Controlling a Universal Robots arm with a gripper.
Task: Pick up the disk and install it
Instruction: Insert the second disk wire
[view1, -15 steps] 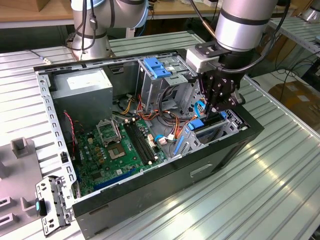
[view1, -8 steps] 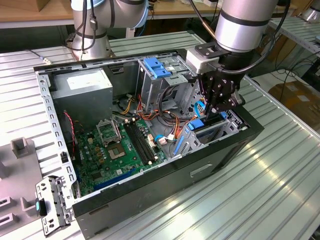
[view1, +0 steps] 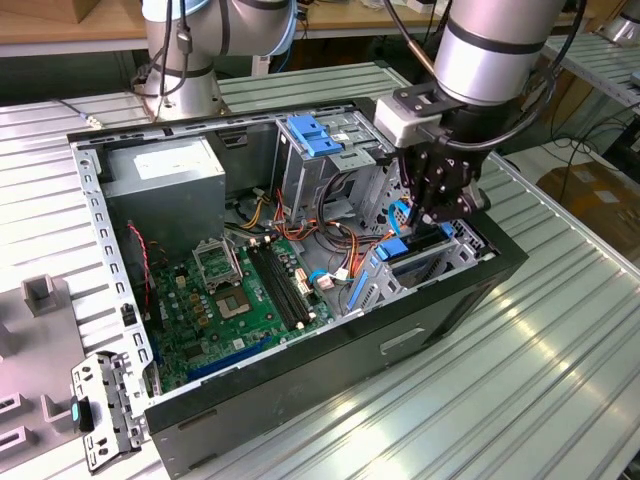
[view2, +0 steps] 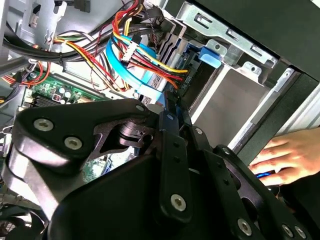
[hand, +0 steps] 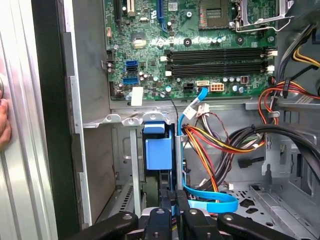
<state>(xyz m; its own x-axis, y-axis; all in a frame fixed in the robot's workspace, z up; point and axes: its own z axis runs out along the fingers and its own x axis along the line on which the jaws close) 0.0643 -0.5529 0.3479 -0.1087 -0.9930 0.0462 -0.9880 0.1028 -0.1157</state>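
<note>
The disk stands on edge in the drive bay at the case's front corner, at the exterior view's right. Its light blue carrier shows between the bay's metal walls, and its blue tab sits at the bay's mouth. My gripper hangs just above that bay. In both wrist views its black fingers are almost closed, and the gripper most likely holds something thin. The fingertips are right beside the carrier's edge. Whether they touch it I cannot tell.
Bundled coloured wires and a blue flat cable lie close beside the bay. The motherboard, grey power-supply box and tall cage with its blue bracket fill the case. A person's hand rests outside the case wall.
</note>
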